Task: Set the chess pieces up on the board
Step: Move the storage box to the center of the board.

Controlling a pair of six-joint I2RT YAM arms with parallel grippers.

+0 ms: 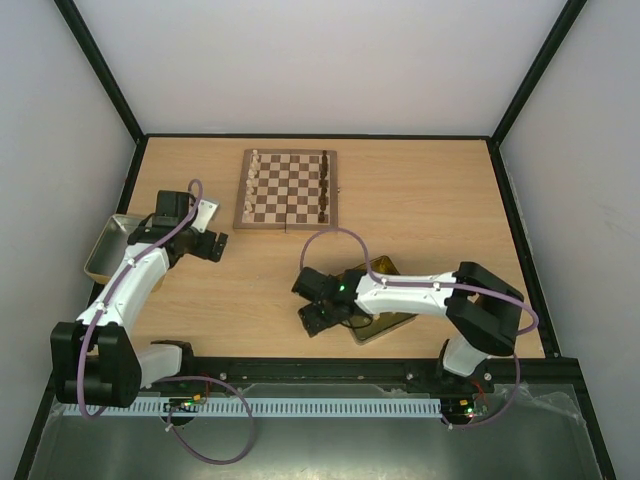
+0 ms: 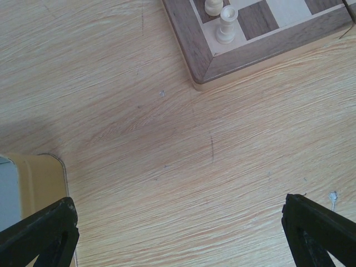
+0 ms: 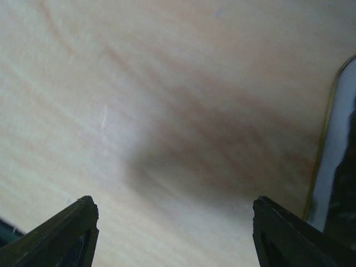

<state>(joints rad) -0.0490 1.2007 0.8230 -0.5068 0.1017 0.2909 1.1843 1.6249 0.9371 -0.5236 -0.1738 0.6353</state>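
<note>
Table (image 1: 430, 200): pale wood-grain laminate, matt, with fine streaks running across it.

Right gripper (image 1: 308, 300), near centre: black fingers (image 3: 61, 233) spread wide with only bare tabletop between them, and the jaws cast a soft shadow on the wood. Just to its right lies the tray (image 1: 383, 268), shiny yellow-gold metal with a rounded corner and a thin raised rim. The right arm lies over most of it, so its contents cannot be told. In the right wrist view only its bright edge shows.

Left gripper (image 1: 213, 244), left side and further back: fingers (image 2: 41, 233) also spread wide, gripping nothing, over bare wood. To its left, at the table's left edge, sits the tin (image 1: 105, 245), dull silver-gold and rectangular with rounded corners. It has low walls and a flat grey floor.

Board (image 1: 286, 189), far centre, flat and well apart from both grippers: square, light and dark brown chequers inside a plain mitred wood border.

The chess pieces stand on it as cream pieces (image 1: 253, 185) in a line along the left edge and dark pieces (image 1: 325, 185) in a line along the right edge. They are too small to count.

Left wrist view: a cream rook (image 2: 226, 25) with a turned, notched top stands upright on the near-left corner square.
</note>
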